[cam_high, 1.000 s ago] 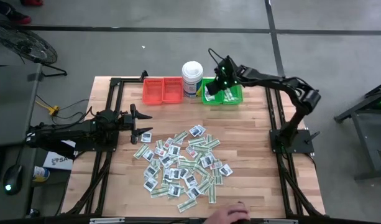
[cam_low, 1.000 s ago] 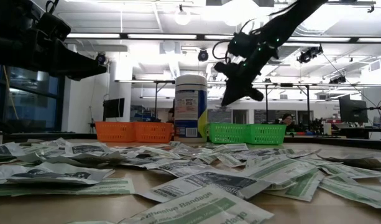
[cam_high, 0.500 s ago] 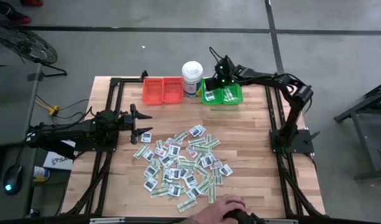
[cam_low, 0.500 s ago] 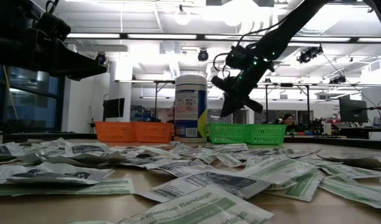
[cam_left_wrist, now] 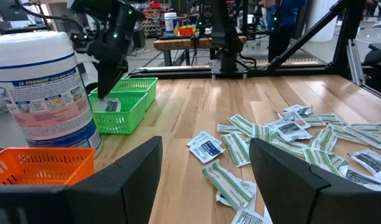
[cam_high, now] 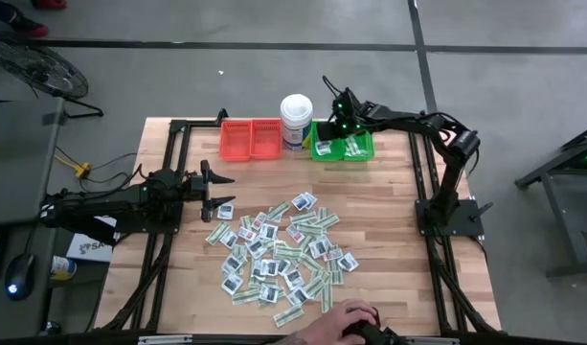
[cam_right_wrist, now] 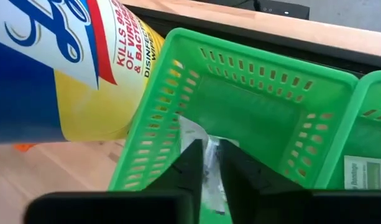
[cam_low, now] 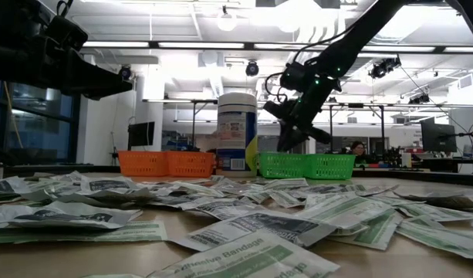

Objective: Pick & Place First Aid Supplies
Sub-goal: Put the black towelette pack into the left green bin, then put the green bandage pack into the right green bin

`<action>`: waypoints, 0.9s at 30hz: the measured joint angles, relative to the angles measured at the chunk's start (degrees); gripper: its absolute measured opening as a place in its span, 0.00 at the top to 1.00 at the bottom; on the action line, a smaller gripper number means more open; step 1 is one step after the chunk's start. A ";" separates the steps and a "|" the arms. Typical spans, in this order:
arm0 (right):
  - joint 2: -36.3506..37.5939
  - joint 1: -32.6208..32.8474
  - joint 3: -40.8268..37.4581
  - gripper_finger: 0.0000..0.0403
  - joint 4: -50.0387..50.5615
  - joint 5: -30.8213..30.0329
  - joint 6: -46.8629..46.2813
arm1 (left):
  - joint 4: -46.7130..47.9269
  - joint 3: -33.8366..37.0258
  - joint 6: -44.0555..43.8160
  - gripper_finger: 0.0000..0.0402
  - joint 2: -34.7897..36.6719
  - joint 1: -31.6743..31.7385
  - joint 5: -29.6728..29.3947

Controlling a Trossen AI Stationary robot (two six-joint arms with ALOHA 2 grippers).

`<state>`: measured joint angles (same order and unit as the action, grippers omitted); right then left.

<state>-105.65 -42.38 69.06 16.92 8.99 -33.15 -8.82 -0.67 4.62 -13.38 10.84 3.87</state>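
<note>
Dozens of flat white and green first aid packets (cam_high: 279, 254) litter the near table, one reading "Adhesive Bandage". The right gripper (cam_right_wrist: 206, 163), fingers nearly together, pinches a blurred packet (cam_right_wrist: 210, 158) over the green plastic bin (cam_high: 343, 143) beside the tall white tub (cam_left_wrist: 41, 87) marked "3X STRONGER". The left gripper (cam_left_wrist: 202, 174) waits spread at the left.

A grey concrete floor (cam_high: 274, 77) surrounds the table; ceiling strip lights (cam_low: 182, 45) glow above.

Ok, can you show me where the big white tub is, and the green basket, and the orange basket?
White tub (cam_high: 296, 119): high view, on its round lid.
Green basket (cam_high: 366, 150): high view, on its front right rim.
Orange basket (cam_high: 251, 140): high view, on the middle of its mesh floor.
</note>
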 joint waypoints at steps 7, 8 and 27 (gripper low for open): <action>0.00 0.37 0.00 0.70 -0.03 1.25 0.21 | 0.00 0.00 0.00 0.41 0.01 0.00 0.00; 0.08 0.41 0.00 0.68 0.01 1.65 0.60 | 0.00 0.00 0.00 0.41 0.01 0.01 -0.01; 11.65 10.26 -0.59 0.66 15.40 8.11 36.38 | 0.00 0.00 0.00 0.41 0.01 0.00 0.01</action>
<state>-93.99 -32.12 68.47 32.32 17.10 3.23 -8.82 -0.67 4.62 -13.37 10.83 3.88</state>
